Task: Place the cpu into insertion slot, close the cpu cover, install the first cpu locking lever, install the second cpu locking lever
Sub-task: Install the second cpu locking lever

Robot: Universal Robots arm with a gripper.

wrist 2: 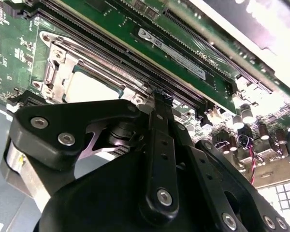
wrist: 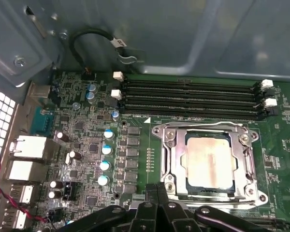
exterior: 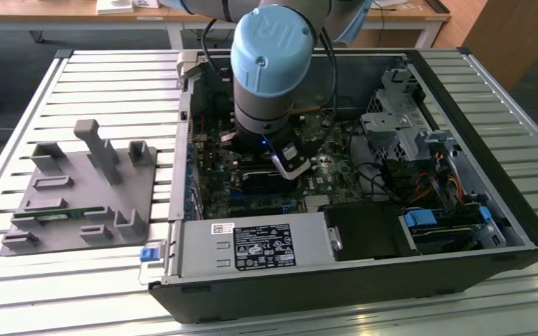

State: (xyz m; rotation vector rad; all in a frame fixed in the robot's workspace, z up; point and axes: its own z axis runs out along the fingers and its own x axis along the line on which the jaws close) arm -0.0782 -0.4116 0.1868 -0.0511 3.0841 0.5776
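The chip (wrist: 210, 161) already lay in its socket (wrist: 176, 162), just below the long memory slots (wrist: 188, 99), and the metal cover frame (wrist: 246, 162) looked shut over it. The gripper (wrist: 157, 191) hovered at the socket's edge, fingers together and empty. Whether both levers were latched I couldn't tell.

The arm (exterior: 267, 77) is held nearly upright, its wrist pointed down at a slight tilt. The gripper (wrist 2: 160, 99) is seen in both wrist views with its black fingers (wrist: 154, 203) brought together, nothing gripped between them.
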